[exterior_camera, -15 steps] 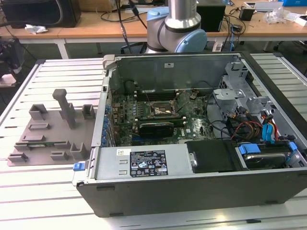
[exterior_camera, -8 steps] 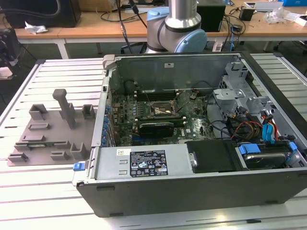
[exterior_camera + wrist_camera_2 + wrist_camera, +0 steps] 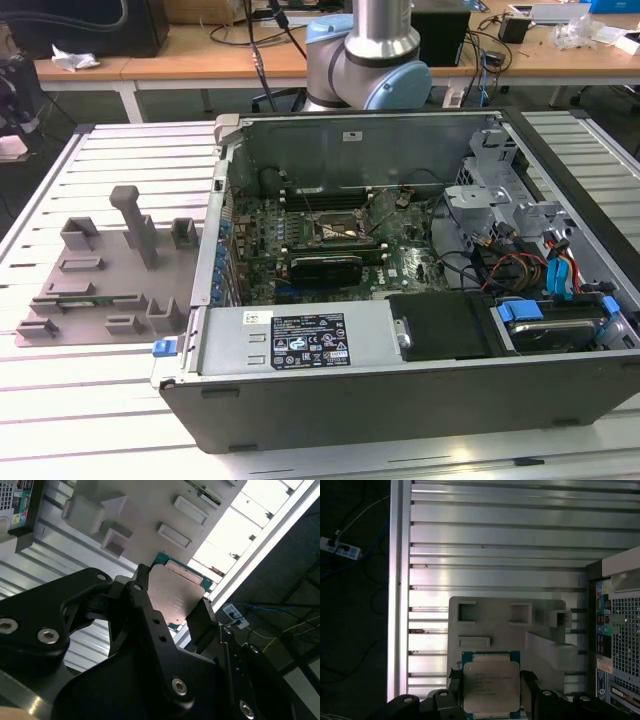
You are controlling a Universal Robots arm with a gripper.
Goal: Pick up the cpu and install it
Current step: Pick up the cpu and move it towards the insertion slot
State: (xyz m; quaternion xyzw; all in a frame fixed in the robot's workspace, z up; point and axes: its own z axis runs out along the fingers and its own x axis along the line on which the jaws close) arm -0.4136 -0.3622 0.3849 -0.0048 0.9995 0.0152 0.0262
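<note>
Gripper (image 3: 491,692) holds the cpu (image 3: 491,682) between its jaws by two opposite edges, metal lid toward the wrist, likely to spare the underside contacts; beyond the jaws lies the grey tray (image 3: 505,630) on the slatted table (image 3: 495,530); beside them stands the computer case (image 3: 620,645).

Even light is filling the exterior view, while in both wrist views glare is bleaching the slatted bench (image 3: 495,555) (image 3: 250,525), the floor (image 3: 350,630) (image 3: 285,570) beside it is lying in shadow, and the cpu (image 3: 491,687) (image 3: 175,597) is gleaming dully between near-black fingers (image 3: 202,625).
</note>
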